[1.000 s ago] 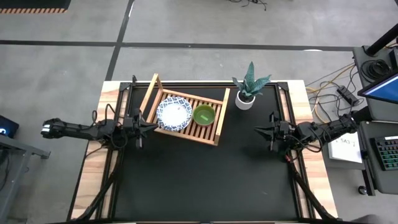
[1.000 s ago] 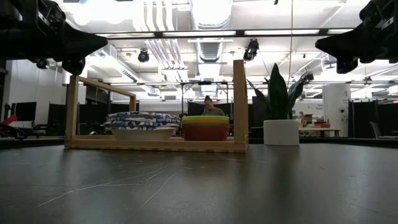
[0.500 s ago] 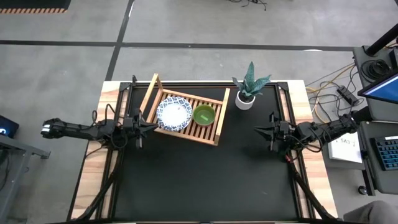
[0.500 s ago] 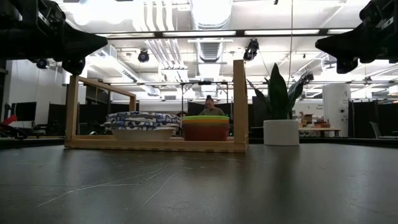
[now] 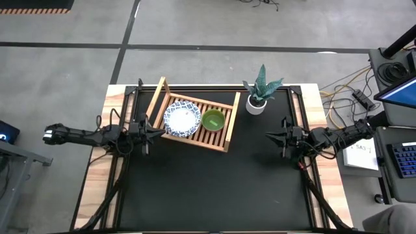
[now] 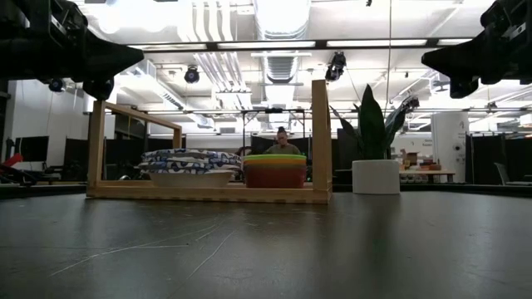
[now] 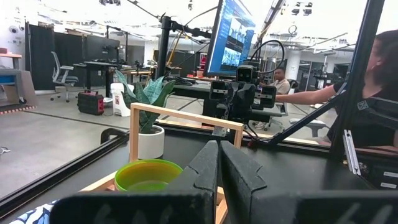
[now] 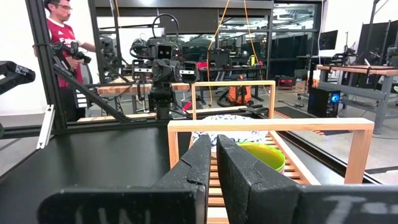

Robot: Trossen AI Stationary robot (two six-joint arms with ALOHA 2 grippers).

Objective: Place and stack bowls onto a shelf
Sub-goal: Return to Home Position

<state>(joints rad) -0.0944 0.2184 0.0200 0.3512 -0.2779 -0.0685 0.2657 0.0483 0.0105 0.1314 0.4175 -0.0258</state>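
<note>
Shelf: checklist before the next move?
1. Patterned bowl stack seated on the shelf: ok.
2. Green bowl tops the coloured stack beside it, on the shelf: ok.
3. Bowl count per stack: cannot tell.
4. Left claw shut, empty, raised near the shelf's end: ok.
5. Right claw shut, empty, raised, apart from the shelf: ok.
6. Plant pot upright, apart from the shelf: ok.
</note>
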